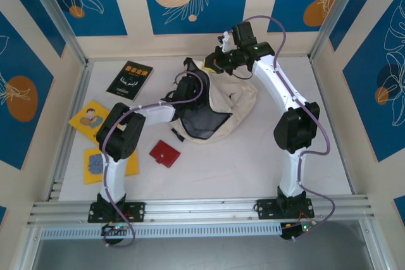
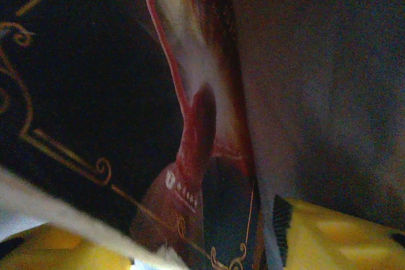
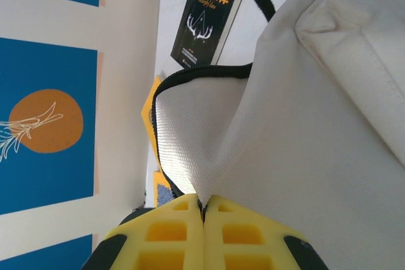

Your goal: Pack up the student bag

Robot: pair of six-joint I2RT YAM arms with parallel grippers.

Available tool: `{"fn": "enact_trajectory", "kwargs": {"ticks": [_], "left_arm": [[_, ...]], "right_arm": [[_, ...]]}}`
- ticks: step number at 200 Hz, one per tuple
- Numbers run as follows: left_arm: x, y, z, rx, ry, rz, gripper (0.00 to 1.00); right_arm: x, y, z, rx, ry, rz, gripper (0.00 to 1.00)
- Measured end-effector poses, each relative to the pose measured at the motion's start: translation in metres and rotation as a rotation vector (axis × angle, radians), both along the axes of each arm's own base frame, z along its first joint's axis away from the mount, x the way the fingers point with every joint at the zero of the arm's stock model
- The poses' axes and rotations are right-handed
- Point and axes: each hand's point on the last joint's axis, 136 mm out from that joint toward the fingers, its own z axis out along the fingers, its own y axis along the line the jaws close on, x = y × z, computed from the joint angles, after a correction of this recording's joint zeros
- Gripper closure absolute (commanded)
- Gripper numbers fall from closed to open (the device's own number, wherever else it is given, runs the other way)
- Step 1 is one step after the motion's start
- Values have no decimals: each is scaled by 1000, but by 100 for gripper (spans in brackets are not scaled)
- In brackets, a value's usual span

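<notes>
The student bag, cream with black trim, lies mid-table with its dark mouth facing the left arm. My left arm reaches into that mouth. Inside, my left gripper stands open, its yellow fingers wide apart. Between and beyond them a dark book with gold ornament and a red band rests against the grey lining. My right gripper is shut on the bag's cream fabric near the zipper edge, holding it up at the bag's far side.
A black book with an antler design lies at the back left, also seen in the right wrist view. Two yellow cards and a red wallet lie front left. Metal frame rails border the table.
</notes>
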Motion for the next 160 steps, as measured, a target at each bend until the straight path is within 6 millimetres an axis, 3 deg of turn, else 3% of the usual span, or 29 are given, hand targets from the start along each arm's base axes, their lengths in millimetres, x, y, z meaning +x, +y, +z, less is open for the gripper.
{"fn": "enact_trajectory", "kwargs": {"ticks": [21,73,107,135,160], "left_arm": [[-14,9,7,5,24,2,34],[-48,25,52,-52,40,-3,35],[-76,42,56,-10,86,-24,36],[-104,77,63,75,101,-20,32],[-117,124,80,151,79,31,28]], "right_arm": [[5,-7,-1,-10,-2,-25,100],[14,-21,-7,-36,4,-79,100],[14,-20,-20,-46,21,-80,100],[6,-13,-47,-64,64,-59,100],[-9,2,-76,-84,105,-17,100]]}}
